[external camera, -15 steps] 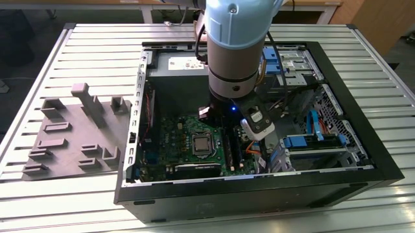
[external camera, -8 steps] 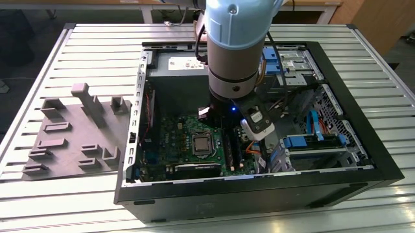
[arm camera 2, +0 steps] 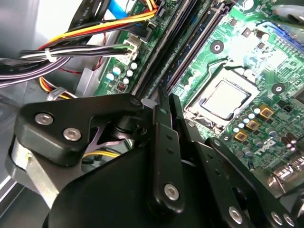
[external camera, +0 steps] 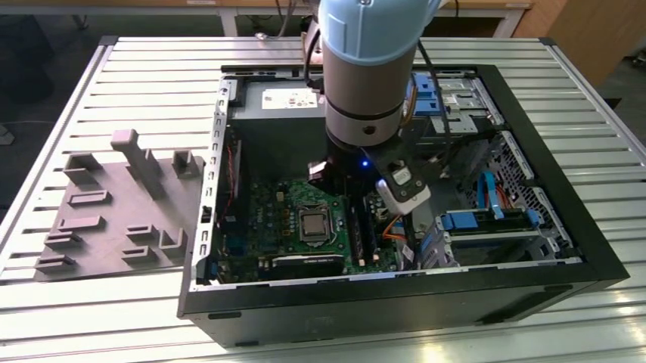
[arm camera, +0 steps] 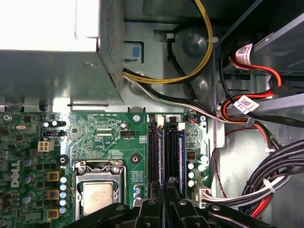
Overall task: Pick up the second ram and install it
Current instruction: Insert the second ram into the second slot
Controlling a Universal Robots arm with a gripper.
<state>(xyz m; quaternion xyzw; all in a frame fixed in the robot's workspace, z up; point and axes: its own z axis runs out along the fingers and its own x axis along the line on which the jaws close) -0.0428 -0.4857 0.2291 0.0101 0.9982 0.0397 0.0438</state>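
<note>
One claw (arm camera 2: 164, 102) pinches the second ram (arm camera: 169, 156) over slots.

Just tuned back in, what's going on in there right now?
The arm reaches down into the open computer case, with its gripper directly over the long black memory slots on the green motherboard, beside the processor socket. Whether it carries the second ram, I cannot tell.

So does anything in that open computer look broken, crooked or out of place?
Nothing stands out. The green board lies flat in the case, the memory sticks sit straight in their slots, and the cables are bundled to one side. The pincer is just above the sticks.
</note>
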